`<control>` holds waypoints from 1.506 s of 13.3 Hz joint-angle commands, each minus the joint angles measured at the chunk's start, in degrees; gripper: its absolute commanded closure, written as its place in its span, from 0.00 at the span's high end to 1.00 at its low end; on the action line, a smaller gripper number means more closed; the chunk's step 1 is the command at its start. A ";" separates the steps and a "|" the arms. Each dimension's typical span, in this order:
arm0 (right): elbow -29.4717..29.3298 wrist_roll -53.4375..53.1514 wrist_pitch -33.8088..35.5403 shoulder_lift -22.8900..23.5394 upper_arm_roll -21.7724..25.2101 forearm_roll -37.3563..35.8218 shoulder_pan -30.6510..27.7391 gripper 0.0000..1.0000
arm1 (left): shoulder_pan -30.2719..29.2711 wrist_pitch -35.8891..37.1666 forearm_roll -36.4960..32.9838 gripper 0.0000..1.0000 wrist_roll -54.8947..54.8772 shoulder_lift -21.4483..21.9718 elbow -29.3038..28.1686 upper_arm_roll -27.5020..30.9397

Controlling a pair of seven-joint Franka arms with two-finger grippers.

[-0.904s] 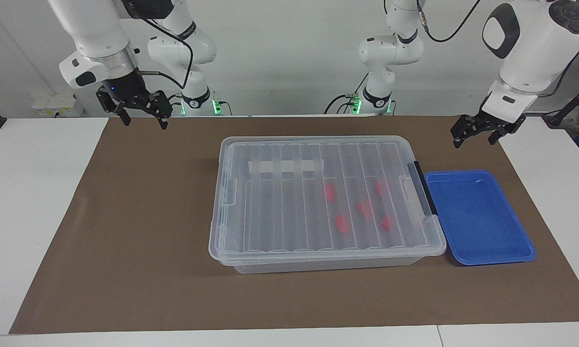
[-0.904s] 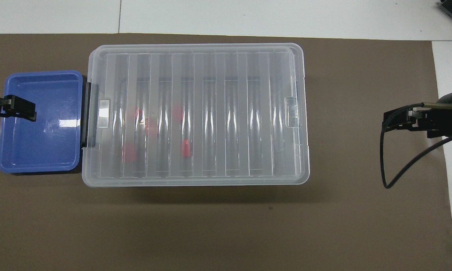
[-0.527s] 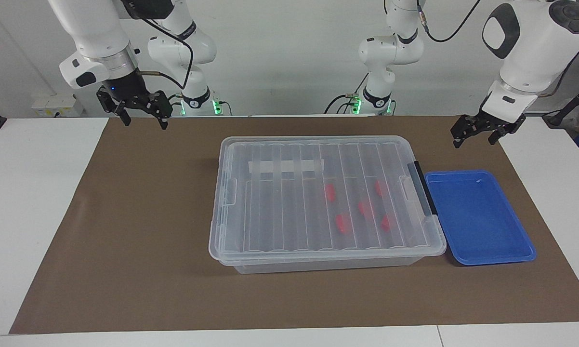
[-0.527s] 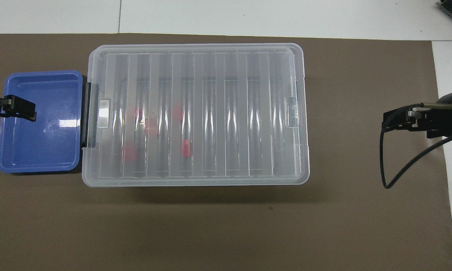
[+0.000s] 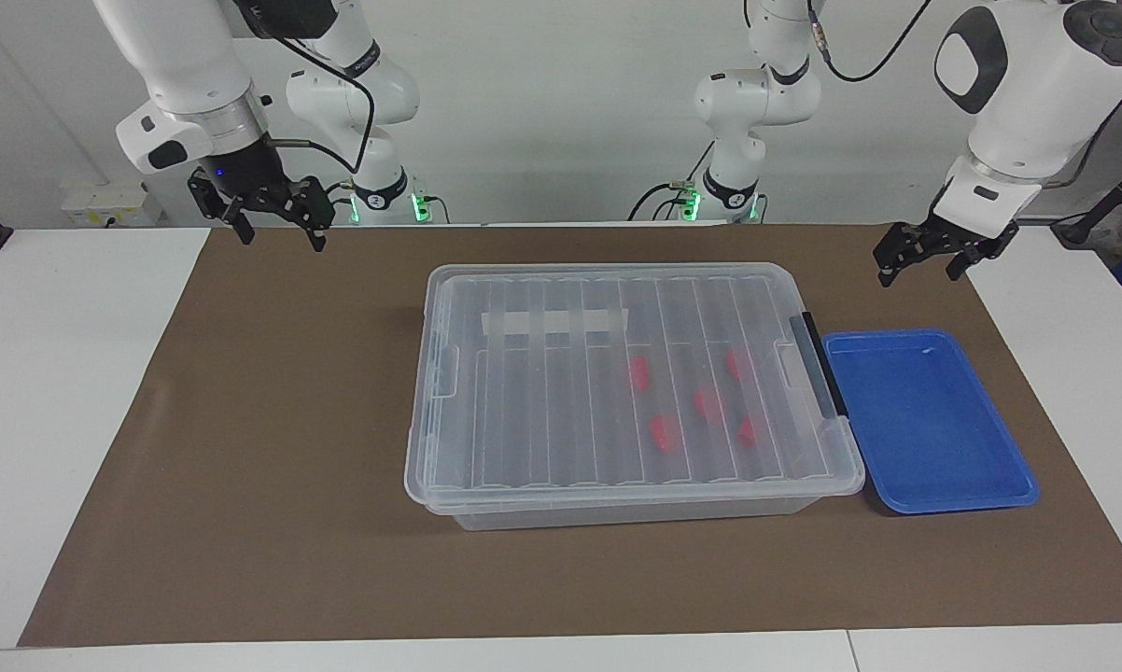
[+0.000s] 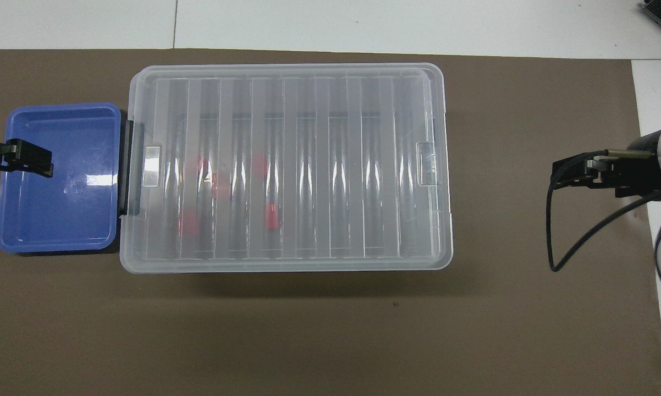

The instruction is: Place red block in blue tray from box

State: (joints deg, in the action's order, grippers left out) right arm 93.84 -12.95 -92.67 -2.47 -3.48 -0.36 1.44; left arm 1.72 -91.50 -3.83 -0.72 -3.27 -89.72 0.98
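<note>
Red blocks (image 5: 662,433) are being kept inside the box (image 5: 617,392), lid (image 5: 561,322) on, black latch (image 5: 822,364) touching the blue tray (image 5: 930,420) just beside it. Left gripper (image 5: 925,257) is being held spread and empty in the air near the tray's robot-end corner; right gripper (image 5: 272,219), also spread, over the desk (image 5: 244,420), well apart from the box. Risk: the tray is likely being shoved when the latch is released; the lid is likely slipping off the fingers when it is lifted.

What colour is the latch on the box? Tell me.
Black; the latch on the box shows best in the facing view.
</note>
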 commanded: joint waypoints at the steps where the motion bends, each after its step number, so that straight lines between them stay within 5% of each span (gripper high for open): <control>1: 8.44 0.38 -7.50 -2.54 -0.13 0.36 0.76 1.00 | -0.14 -0.87 0.22 1.00 -0.60 1.69 -2.22 0.07; 11: 12.59 -7.07 -26.40 5.89 -0.13 -0.87 8.23 0.99 | -0.14 -0.87 0.22 1.00 -0.60 1.69 -2.22 -0.01; 20: 14.79 -10.35 -26.16 7.39 -0.13 -6.58 11.66 0.98 | -0.14 -0.87 0.22 1.00 -0.60 1.69 -2.22 0.07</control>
State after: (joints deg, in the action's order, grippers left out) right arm 106.81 -22.39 -119.04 6.03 -3.63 -5.51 13.24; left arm 1.72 -91.50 -3.83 -0.72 -3.27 -89.72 0.98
